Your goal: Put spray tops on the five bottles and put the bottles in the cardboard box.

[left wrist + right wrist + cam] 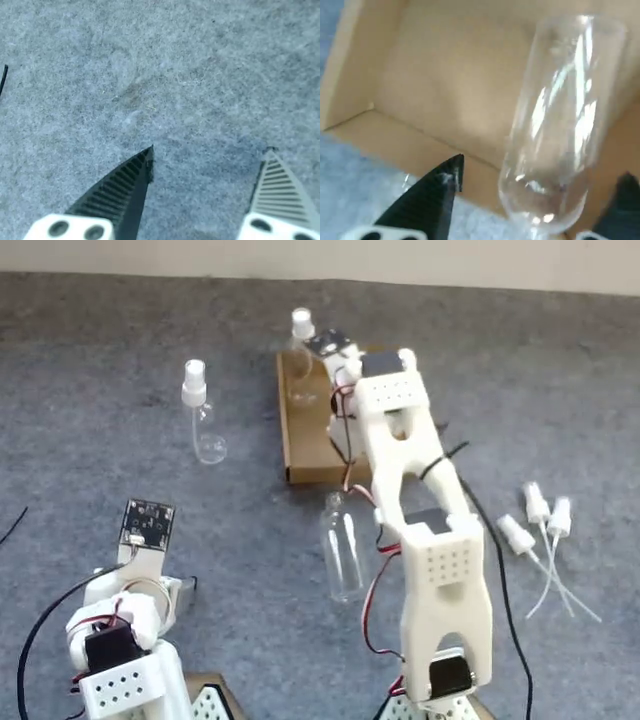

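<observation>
Grey felt (100, 340) lies under everything. One capped bottle (555, 125) stands near upright within the cardboard box (300, 450), spray top (302, 320) up, long axis roughly vertical, likely so it packs tidily. The right gripper (542, 170) straddles another bottle, jaws spread, a gap showing beside one finger (435, 200). Farther off, the left gripper (210, 150) hangs open-jawed and empty above felt.

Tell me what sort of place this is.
Probably a robot-learning test bench rather than a workplace: two small white arms at a grey felt-covered table, with a cardboard box and loose spray tops laid out for practice.
</observation>
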